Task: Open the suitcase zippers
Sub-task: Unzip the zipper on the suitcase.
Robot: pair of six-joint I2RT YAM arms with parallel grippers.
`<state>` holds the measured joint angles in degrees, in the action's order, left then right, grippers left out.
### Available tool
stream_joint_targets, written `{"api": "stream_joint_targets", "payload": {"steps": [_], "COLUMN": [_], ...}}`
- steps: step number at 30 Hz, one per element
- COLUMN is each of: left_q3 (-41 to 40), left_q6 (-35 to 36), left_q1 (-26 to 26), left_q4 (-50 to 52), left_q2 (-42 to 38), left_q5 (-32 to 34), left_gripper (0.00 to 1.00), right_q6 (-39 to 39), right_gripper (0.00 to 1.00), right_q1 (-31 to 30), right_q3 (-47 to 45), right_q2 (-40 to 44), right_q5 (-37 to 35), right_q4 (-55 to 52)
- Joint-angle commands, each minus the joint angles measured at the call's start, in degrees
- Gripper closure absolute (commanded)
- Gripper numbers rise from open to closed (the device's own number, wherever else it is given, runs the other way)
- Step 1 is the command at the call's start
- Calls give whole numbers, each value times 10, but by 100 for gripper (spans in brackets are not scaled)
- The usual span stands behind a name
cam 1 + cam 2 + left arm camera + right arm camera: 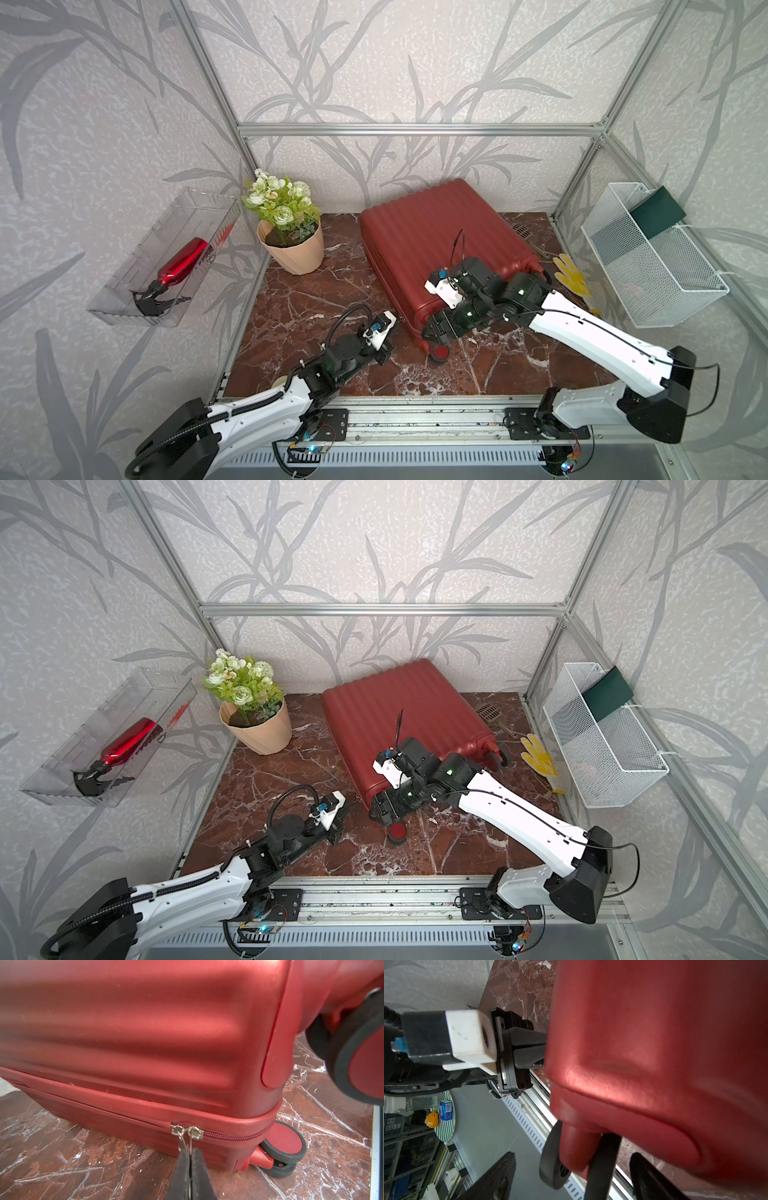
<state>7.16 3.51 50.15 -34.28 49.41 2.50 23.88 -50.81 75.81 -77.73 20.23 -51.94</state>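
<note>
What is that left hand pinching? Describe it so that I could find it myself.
Start at the big dark red suitcase lying on the marble tabletop. Along its side seam runs a red zipper, near a red-and-black wheel. The left hand pinches the thin pull tabs of two silver sliders, the only shiny metal there.

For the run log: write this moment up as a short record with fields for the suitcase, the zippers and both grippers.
suitcase: lying flat on the marble table, ribbed shell up
zippers: two sliders side by side on the seam; teeth closed from there toward the lower wheel
left gripper: shut on the pull tabs
right gripper: open, jaws either side of the upper wheel at the near corner
</note>
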Motion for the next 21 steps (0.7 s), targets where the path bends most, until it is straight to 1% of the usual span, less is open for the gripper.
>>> {"api": "stream_joint_targets", "payload": {"steps": [1, 5, 11, 17, 19, 21], "left_q3": [14, 3, 3, -22, -22, -19], "left_q6": [-15, -19, -26, -32, -35, -37], "left_q1": [6, 20, 48, 60, 60, 60], "left_q4": [-37, -16, 23, 69, 73, 68], "left_q2": [-1, -30, -46, -100, -97, -76], "left_q5": [-2, 11, 19, 85, 98, 101], "left_gripper": [100, 100, 100, 100, 100, 100], "right_q6": [29, 58, 102, 116, 117, 116], "right_gripper": [13, 14, 20, 22, 22, 22], "right_q1": [-5, -12, -30, -39, -40, -43], "right_q3": [11, -2, -2, -15, -18, -17], "right_q2": [-6, -11, -23, -26, -27, -29], "right_q5": [3, -6, -25, -48, -46, -45], "right_q4": [24, 44, 73, 83, 85, 85]}}
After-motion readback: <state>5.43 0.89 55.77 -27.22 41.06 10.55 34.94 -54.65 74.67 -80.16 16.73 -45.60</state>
